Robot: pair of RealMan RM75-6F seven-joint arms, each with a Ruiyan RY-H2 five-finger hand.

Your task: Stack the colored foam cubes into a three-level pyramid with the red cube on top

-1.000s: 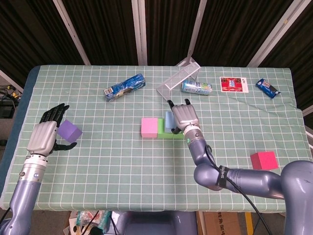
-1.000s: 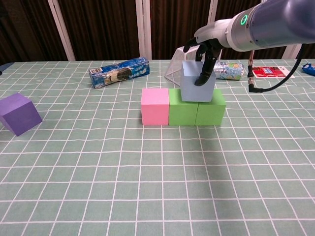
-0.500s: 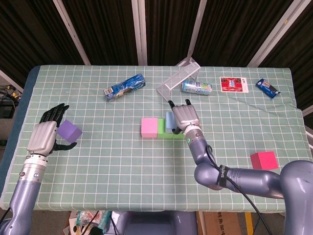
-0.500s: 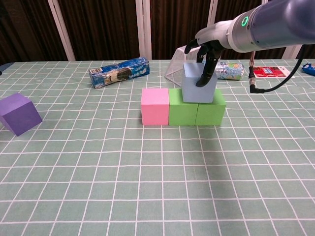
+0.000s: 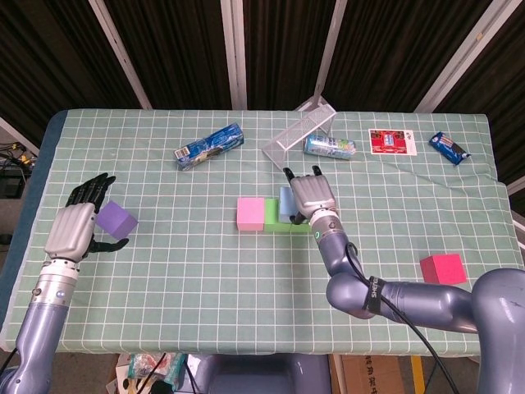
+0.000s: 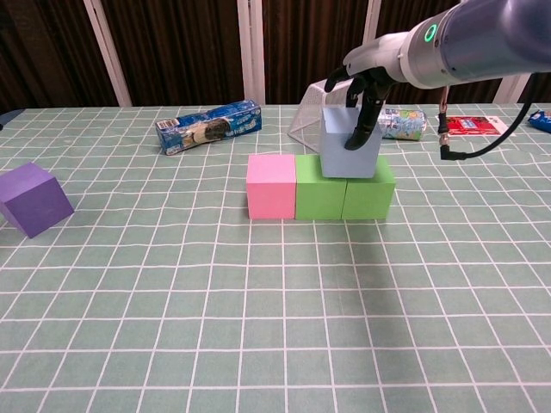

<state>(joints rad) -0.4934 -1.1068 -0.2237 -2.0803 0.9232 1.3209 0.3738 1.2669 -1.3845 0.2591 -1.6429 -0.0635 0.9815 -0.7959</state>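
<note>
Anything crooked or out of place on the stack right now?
Little stands out. The light blue cube sits on the two green cubes, held by the right hand. The wire rack at the back lies tipped over. The red cube waits far right.

No legible text anywhere. Print on the blue packet (image 6: 209, 125), the bottle (image 6: 398, 123), the red card (image 5: 392, 141) and the far-right-corner wrapper (image 5: 450, 147) is too small to read.
</note>
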